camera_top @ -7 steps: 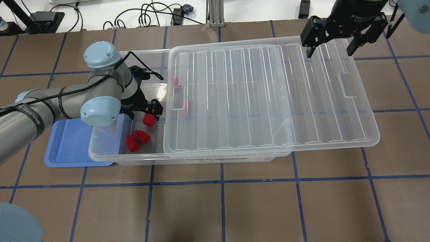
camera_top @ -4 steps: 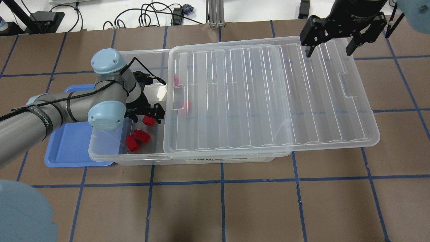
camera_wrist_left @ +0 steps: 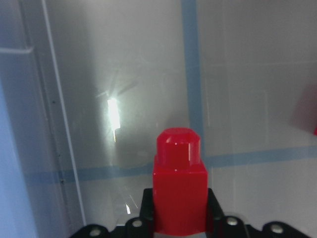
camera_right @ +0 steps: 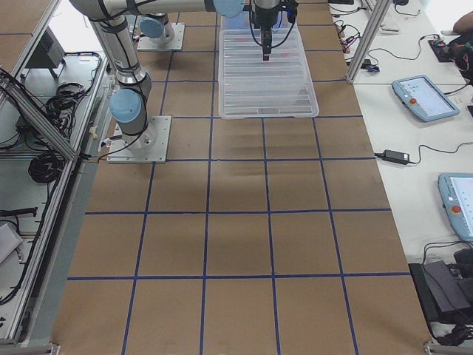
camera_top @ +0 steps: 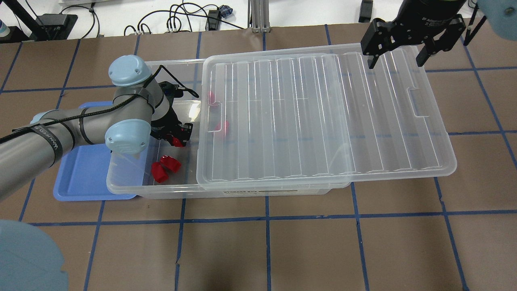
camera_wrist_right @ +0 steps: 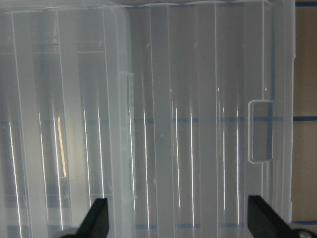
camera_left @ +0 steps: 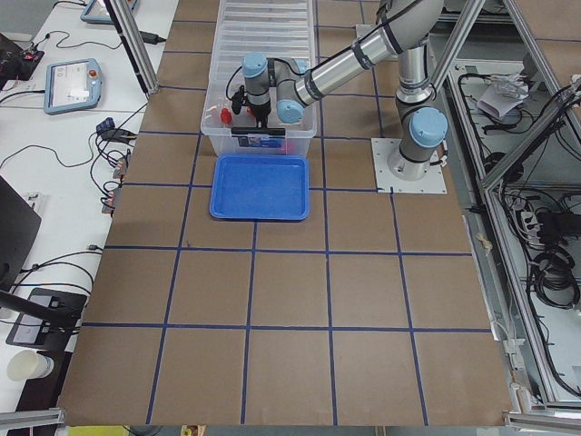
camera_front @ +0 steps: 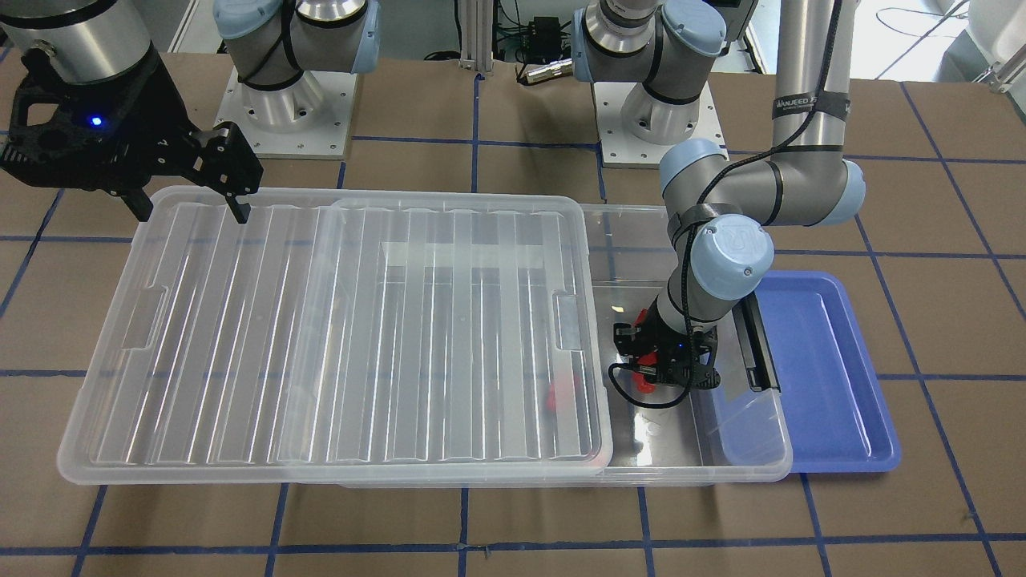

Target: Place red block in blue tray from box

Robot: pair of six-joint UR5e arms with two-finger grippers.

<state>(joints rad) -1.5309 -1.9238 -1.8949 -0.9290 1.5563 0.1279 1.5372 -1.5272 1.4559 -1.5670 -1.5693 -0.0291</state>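
My left gripper (camera_top: 177, 135) is inside the open end of the clear box (camera_top: 169, 64) and is shut on a red block (camera_top: 176, 140). In the left wrist view the red block (camera_wrist_left: 178, 193) stands upright between the fingers, stub forward, over the box floor. The gripper also shows in the front-facing view (camera_front: 657, 361). The blue tray (camera_top: 80, 178) lies on the table against the box's left end, partly under my left arm. My right gripper (camera_top: 398, 58) is open and empty above the far right corner of the lid (camera_top: 323, 121).
Two more red blocks (camera_top: 164, 167) lie on the box floor near its front wall. Two others (camera_top: 222, 126) show dimly under the lid's left edge. The ribbed clear lid is slid to the right and overhangs the box. Cables lie beyond the table's far edge.
My left gripper has moved down and closed on the red block. The left arm's elbow has shifted. The right arm has not moved.
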